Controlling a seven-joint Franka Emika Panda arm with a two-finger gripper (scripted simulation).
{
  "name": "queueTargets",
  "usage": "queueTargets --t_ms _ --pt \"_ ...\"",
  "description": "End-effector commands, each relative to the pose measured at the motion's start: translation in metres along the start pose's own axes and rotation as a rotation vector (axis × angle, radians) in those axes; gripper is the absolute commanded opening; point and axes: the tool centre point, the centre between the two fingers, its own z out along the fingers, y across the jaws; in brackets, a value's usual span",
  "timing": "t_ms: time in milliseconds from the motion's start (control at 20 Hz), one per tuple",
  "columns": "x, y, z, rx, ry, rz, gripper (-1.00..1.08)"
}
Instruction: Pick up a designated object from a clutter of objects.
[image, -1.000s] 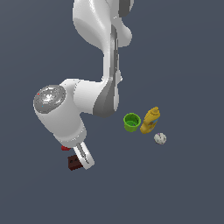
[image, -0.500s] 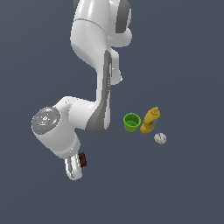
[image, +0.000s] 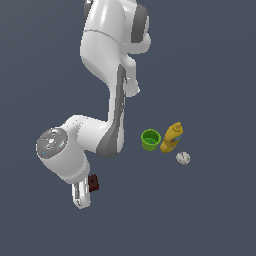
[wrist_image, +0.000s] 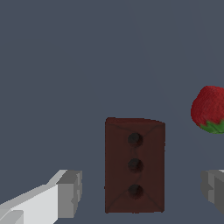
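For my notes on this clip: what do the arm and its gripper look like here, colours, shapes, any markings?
The arm is glossy white, built of rounded, bulbous links with dark grey bands at the joints. One joint ends in a grey round cap carrying small teal marks. The gripper is white too; in the wrist view its fingers end in blocky light grey pads. No cables show.

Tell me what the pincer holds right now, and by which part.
Nothing. In the wrist view the pincer is open, its fingers standing clear on either side of the dark reddish-brown rectangular block with three round holes, not touching it.
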Motion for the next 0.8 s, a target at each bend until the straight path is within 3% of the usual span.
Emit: queueTargets --t_ms 0,450,750 --pt "0.000 0.000 0.003 0.000 0.000 0.000 1.00" --pt "0.000 0.001 0.045 0.001 0.000 0.005 1.00" --pt "0.001 0.000 0.050 0.001 0.001 0.005 1.00"
